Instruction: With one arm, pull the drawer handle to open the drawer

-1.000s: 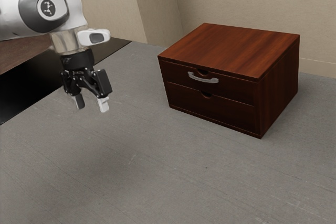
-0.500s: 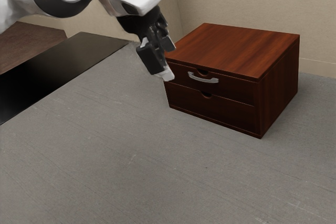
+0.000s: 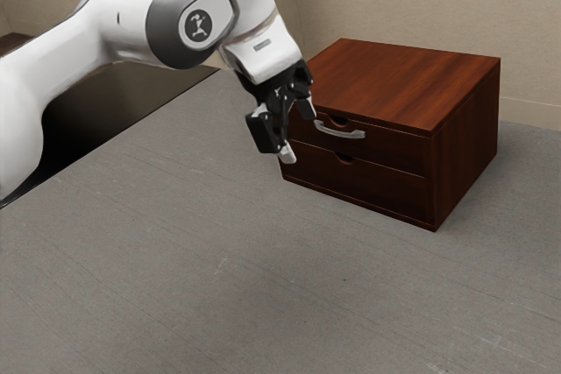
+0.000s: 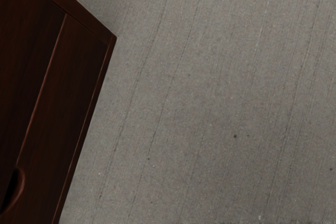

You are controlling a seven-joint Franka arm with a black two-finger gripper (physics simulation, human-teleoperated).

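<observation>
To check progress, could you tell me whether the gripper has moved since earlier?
Yes: the gripper swung toward the exterior view's right, close beside the handle on the cabinet.

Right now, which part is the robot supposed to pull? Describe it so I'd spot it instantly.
Find the dark reddish wooden cabinet on the grey table. Its front has two stacked drawers; look at the upper drawer. The handle is the curved silver bar on it, the only metal piece: the lower drawer has just a notch.
</observation>
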